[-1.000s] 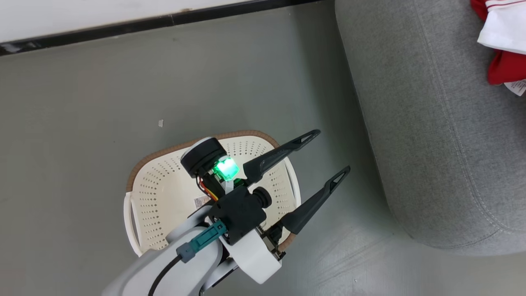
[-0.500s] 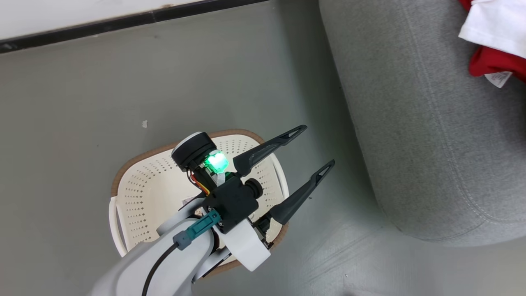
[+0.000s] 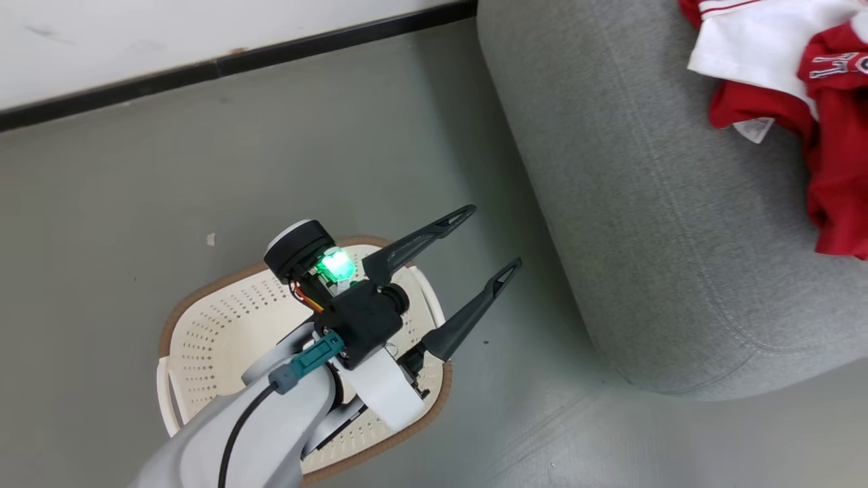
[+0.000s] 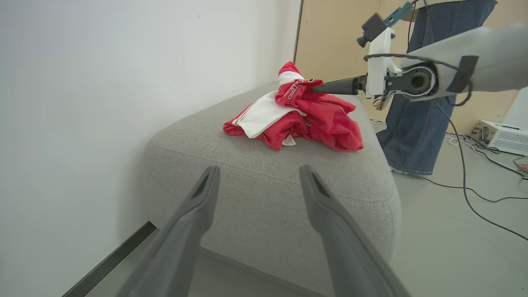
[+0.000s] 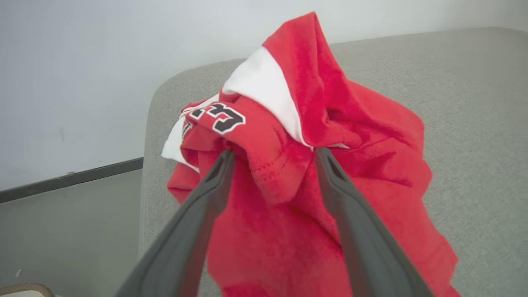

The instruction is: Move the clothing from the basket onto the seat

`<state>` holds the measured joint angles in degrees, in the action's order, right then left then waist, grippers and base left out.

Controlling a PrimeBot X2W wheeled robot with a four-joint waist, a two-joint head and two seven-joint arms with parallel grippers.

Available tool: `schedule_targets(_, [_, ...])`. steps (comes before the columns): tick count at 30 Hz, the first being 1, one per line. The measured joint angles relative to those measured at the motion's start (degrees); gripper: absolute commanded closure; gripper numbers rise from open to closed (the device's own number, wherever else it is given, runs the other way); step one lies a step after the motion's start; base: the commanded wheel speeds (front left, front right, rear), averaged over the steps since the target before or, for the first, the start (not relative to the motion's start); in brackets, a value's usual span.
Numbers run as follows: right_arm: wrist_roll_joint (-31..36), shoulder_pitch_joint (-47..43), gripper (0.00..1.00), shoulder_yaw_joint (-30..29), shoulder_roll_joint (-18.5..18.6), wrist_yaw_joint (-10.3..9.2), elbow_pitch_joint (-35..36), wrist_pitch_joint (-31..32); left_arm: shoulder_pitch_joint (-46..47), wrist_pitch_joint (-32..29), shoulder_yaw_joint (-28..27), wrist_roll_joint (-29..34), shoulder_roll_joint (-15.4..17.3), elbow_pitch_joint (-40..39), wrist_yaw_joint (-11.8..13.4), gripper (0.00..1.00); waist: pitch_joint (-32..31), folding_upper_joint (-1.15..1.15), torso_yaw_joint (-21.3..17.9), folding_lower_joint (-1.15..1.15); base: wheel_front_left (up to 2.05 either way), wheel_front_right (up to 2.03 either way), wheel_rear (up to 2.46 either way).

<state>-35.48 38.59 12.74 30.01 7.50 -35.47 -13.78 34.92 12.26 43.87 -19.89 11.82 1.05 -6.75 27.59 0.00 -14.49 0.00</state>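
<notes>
The right end effector (image 5: 274,152) has its 2 fingers spread, with a fold of the clothing (image 5: 326,123) bunched between and over the tips, directly ahead; the rest of the red heap rests on the seat (image 5: 474,103). The left end effector (image 3: 491,237), spread and empty, hangs over the basket (image 3: 217,332), well apart from the heap. Backing out along the fingers should free the fabric without dragging.

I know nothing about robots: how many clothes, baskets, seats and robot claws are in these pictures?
Clothes: 1, the lettered and tagged top
Basket: 1
Seat: 1
Claws: 2, the left gripper and the right gripper
Total: 5
</notes>
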Motion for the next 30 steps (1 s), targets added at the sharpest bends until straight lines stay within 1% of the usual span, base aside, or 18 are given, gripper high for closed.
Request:
schedule_targets(12, [0.5, -2.0, 0.00, -1.6, 4.6, 0.00, 8.6, -0.4, -0.7, 1.4, -2.4, -1.7, 0.3, 2.2, 0.1, 0.00, -3.9, 0.00, -2.5, 0.00, 0.00, 0.00, 0.00])
schedule_targets(14, [1.0, -2.0, 0.00, -2.1, 4.6, 0.00, 9.9, -0.4, -1.1, 1.5, -3.2, -1.8, 0.3, 2.6, 0.4, 0.00, -4.7, 0.00, -2.7, 0.00, 0.00, 0.00, 0.00])
schedule_targets(18, [2.7, -2.0, 0.00, -2.2, 3.4, 0.00, 12.5, -0.5, -1.9, 1.8, -5.0, -2.1, 0.6, 3.6, 1.3, 0.00, -6.2, 0.00, -2.7, 0.00, 0.00, 0.00, 0.00])
schedule_targets(24, [4.9, -2.0, 0.00, -2.1, -1.0, 0.00, 15.6, -0.6, -3.8, 2.0, -8.4, -2.6, 1.0, 5.2, 3.2, 0.00, -8.7, 0.00, -2.1, 0.00, 0.00, 0.00, 0.00])
schedule_targets(26, [5.8, -2.0, 0.00, -1.9, -2.2, 0.00, 16.1, -0.6, -4.8, 2.0, -9.5, -2.9, 1.2, 5.9, 3.7, 0.00, -9.5, 0.00, -1.8, 0.00, 0.00, 0.00, 0.00])
schedule_targets(30, [7.4, -2.5, 0.00, -1.3, -4.2, 0.00, 16.7, -0.6, -7.2, 2.0, -11.9, -3.8, 1.5, 7.3, 5.5, 0.00, -11.2, 0.00, -0.9, 0.00, 0.00, 0.00, 0.00])
